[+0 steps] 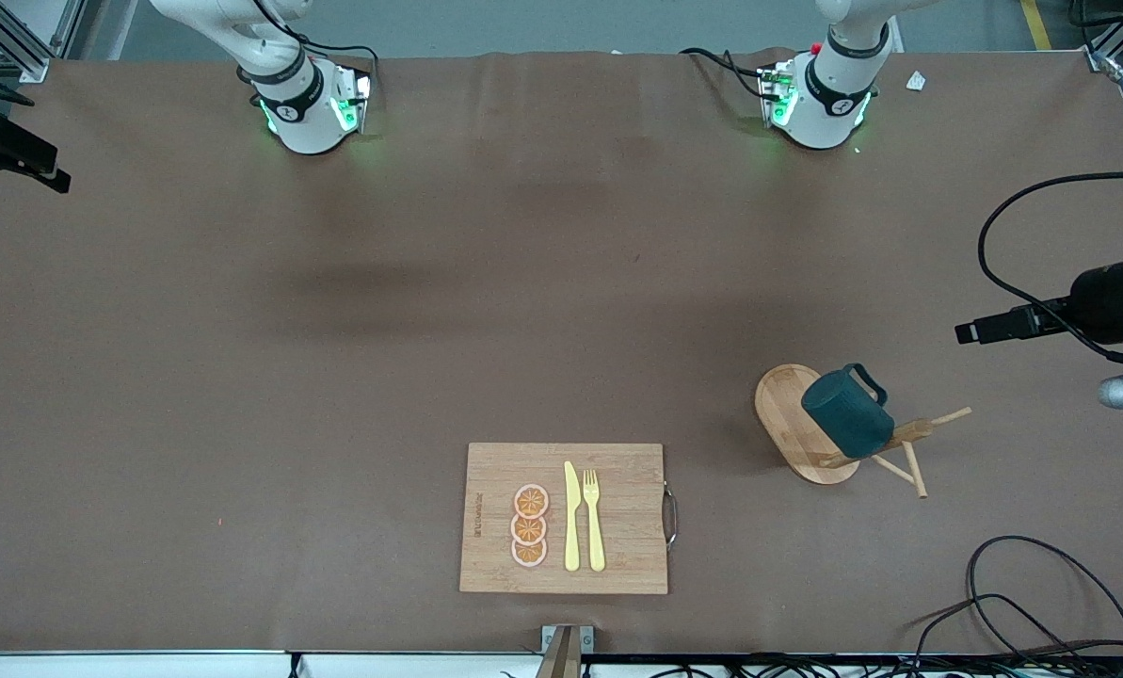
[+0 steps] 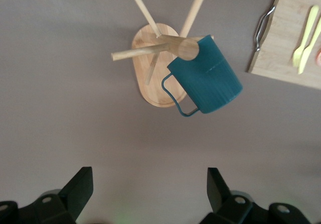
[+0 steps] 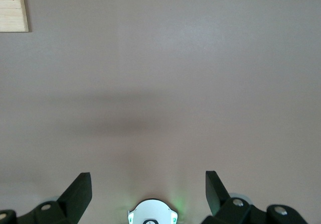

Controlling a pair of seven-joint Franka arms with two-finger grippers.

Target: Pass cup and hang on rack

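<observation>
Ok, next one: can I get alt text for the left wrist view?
A dark teal ribbed cup hangs on a peg of the wooden rack, seen from above on the brown table. The open left end effector hovers over bare table beside the rack, holding nothing; a cutting board with yellow cutlery shows at the corner.

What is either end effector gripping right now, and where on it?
Nothing. The left end effector is open, high above the cup, which hangs on the rack. The right end effector is open over bare table.
</observation>
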